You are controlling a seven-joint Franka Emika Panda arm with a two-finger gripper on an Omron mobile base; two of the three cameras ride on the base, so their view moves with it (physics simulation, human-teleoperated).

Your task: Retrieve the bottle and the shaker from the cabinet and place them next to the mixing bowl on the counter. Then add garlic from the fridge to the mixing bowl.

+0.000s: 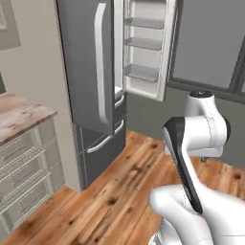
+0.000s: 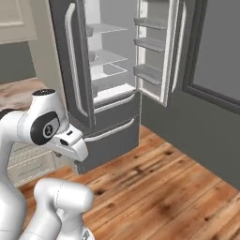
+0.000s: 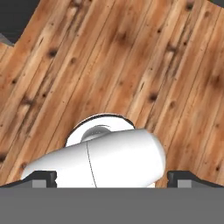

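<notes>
The grey fridge (image 1: 91, 72) (image 2: 110, 79) stands ahead with its right door (image 1: 146, 48) (image 2: 157, 51) swung open, and bare shelves show inside. A small pale thing (image 2: 96, 57) lies on a middle shelf, too small to tell whether it is the garlic. My gripper (image 3: 112, 177) points down at the wooden floor, its fingertips (image 3: 41, 178) wide apart and open with nothing between them. A stretch of the marble-topped counter (image 1: 19, 115) (image 2: 14, 93) shows at the left. The bottle, the shaker and the mixing bowl are out of view.
Grey drawers (image 1: 24, 177) sit under the counter. A pale wall cabinet front (image 2: 16, 18) hangs above it. A dark wall with a large grey panel (image 1: 210, 43) (image 2: 218, 51) runs to the right of the fridge. Open wooden floor (image 2: 159, 187) lies before the fridge.
</notes>
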